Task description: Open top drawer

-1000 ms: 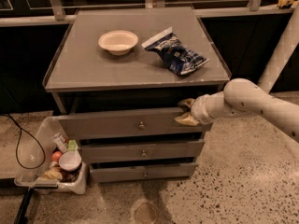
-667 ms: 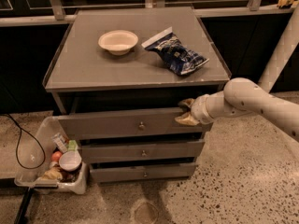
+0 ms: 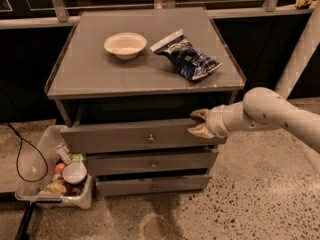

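The top drawer is the widest grey front of three, with a small round silver knob at its centre. It stands pulled out a little, with a dark gap above it under the cabinet top. My gripper is at the upper right end of this drawer front, on a white arm coming in from the right. Its tan fingertips straddle the front's top edge, one behind the panel and one in front of it. The drawer tray is hidden.
A white bowl and a blue snack bag lie on the cabinet top. Two slimmer drawers sit below. A clear bin of items stands on the floor at left, beside a black cable.
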`<action>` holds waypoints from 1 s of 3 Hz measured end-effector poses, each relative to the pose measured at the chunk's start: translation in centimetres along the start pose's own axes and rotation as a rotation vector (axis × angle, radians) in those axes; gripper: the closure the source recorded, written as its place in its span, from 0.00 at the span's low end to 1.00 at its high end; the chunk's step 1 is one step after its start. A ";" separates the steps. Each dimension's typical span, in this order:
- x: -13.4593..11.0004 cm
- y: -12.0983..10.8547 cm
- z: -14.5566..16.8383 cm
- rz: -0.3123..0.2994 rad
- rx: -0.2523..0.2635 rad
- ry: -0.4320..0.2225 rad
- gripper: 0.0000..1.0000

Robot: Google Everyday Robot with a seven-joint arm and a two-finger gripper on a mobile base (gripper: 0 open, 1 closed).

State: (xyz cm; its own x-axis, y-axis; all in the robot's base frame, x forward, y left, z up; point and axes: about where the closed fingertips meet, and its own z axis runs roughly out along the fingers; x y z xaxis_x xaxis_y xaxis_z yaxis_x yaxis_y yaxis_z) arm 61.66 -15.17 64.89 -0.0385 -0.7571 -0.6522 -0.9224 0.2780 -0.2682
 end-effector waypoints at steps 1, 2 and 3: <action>0.0 0.0 0.0 0.000 0.000 0.000 0.81; 0.0 0.0 0.0 0.000 0.000 0.000 0.58; -0.1 -0.3 0.0 0.007 -0.003 0.001 0.34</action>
State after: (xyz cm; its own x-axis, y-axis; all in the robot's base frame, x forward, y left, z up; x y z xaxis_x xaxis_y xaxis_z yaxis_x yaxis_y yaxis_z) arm 61.88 -15.22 65.03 -0.0457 -0.7559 -0.6531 -0.9233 0.2815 -0.2612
